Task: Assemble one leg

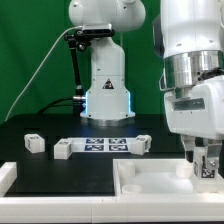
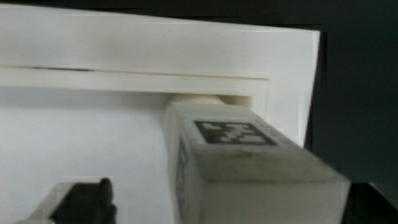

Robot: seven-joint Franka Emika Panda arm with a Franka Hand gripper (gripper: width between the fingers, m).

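Observation:
In the wrist view a white leg (image 2: pixel 240 150) with a black-and-white tag stands in a corner of the white tabletop (image 2: pixel 89 120), its far end against the raised rim. My gripper (image 2: pixel 222 205) is around the leg's near end. One black finger (image 2: pixel 89 200) stands apart from the leg with a white gap between them. The other finger is hidden. In the exterior view my gripper (image 1: pixel 206 165) hangs low over the tabletop (image 1: pixel 150 182) at the right edge. The held-around leg is clearly visible there.
Three more legs lie on the black table (image 1: pixel 35 143), (image 1: pixel 63 150), (image 1: pixel 140 145). The marker board (image 1: pixel 105 146) lies between them. A white strip (image 1: pixel 40 182) runs along the front left. The robot base (image 1: pixel 105 90) stands behind.

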